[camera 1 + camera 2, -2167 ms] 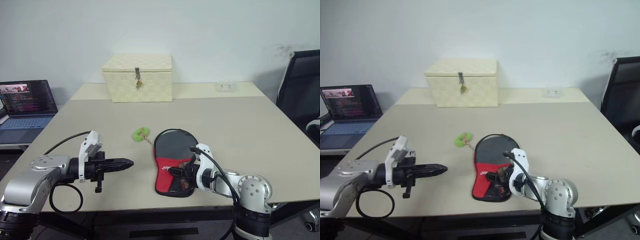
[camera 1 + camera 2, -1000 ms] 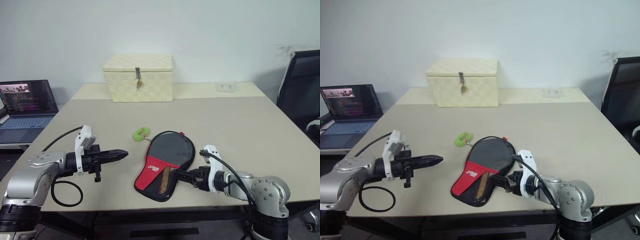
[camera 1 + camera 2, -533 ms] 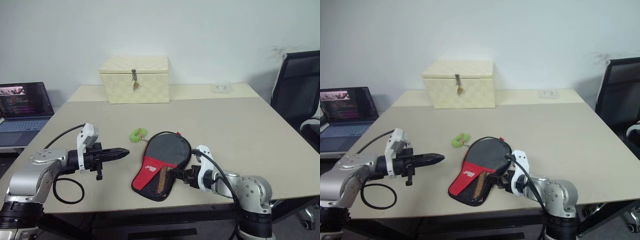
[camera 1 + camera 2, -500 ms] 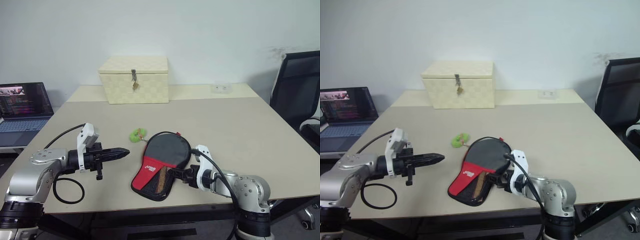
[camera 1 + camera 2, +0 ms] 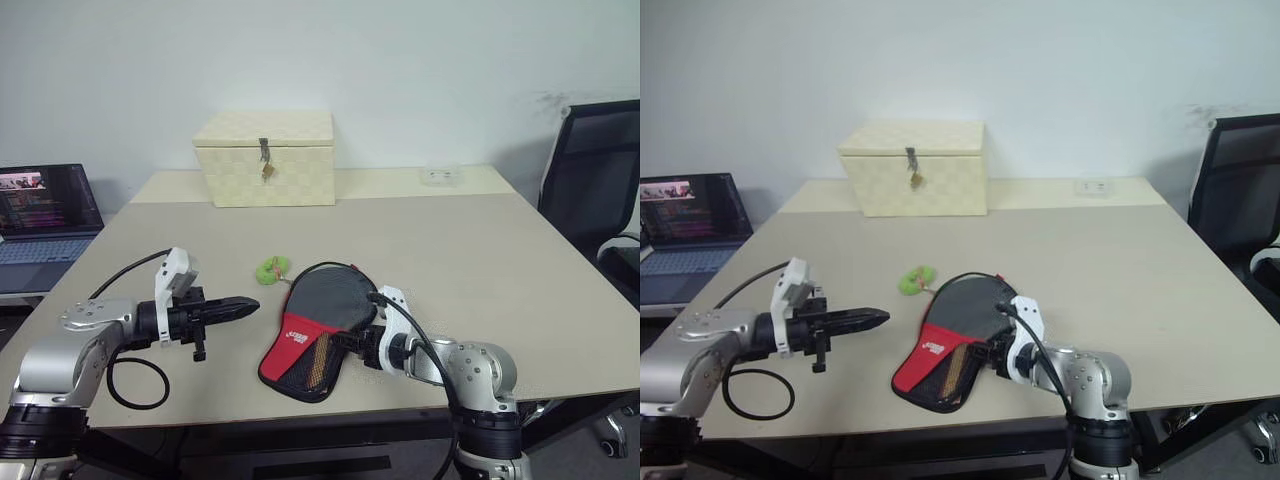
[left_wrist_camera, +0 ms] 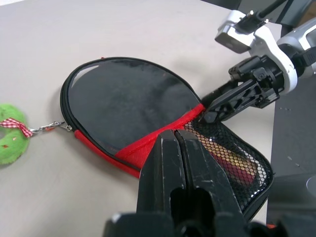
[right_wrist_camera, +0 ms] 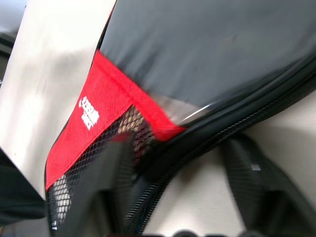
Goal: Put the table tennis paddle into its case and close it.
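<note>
The case (image 5: 322, 310), black with a red panel and a mesh end, lies flat near the table's front edge. The table tennis paddle is inside it. Its pale handle (image 6: 236, 161) shows through the mesh and the blade is hidden under the fabric. My right gripper (image 5: 343, 343) is at the case's right rim, where red panel meets mesh. Its fingers (image 7: 101, 185) stand apart astride the zipper edge. My left gripper (image 5: 250, 302) hovers left of the case, shut and holding nothing. A green plush charm (image 5: 271, 268) hangs from the zipper pull at the round end.
A cream checkered box (image 5: 265, 158) with a latch stands at the back of the table (image 5: 470, 250). An open laptop (image 5: 40, 205) sits off to the left and a black chair (image 5: 590, 170) to the right. A black cable loop (image 5: 133, 372) hangs under my left arm.
The case has turned, its mesh end swinging left. My right gripper is still at the case's rim. The left arm has stayed still.
</note>
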